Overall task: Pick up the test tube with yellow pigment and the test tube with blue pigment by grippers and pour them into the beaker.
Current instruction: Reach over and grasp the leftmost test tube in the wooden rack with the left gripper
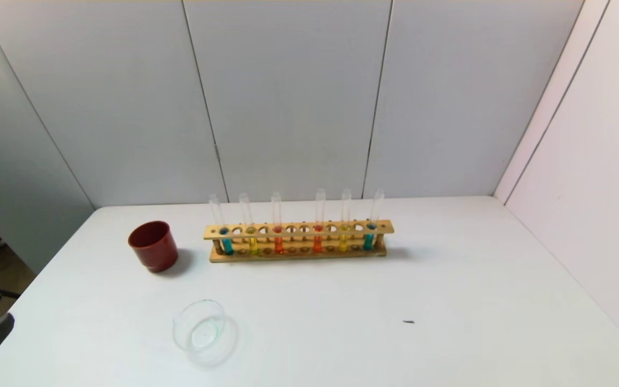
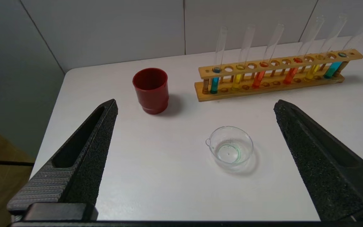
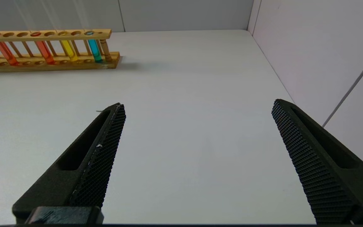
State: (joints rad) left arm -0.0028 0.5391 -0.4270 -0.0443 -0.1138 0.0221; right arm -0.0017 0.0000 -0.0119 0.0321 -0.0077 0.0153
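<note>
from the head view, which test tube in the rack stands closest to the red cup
The bright cyan-blue test tube at the wooden rack's left end, nearest the red cup. The other bluish tube is darker teal, at the far end.

The rack (image 1: 299, 242) stands across the far middle of the table (image 1: 449, 301), its six tubes rising well above the top bar with empty holes between most of them, so there is room to come down on a tube from above. The red cup (image 1: 153, 245) stands just off the rack's left end, near the blue tube (image 1: 224, 236), and narrows that side. The beaker (image 1: 202, 329) sits apart in the near left, with bare table all around it and across the whole right half.
</note>
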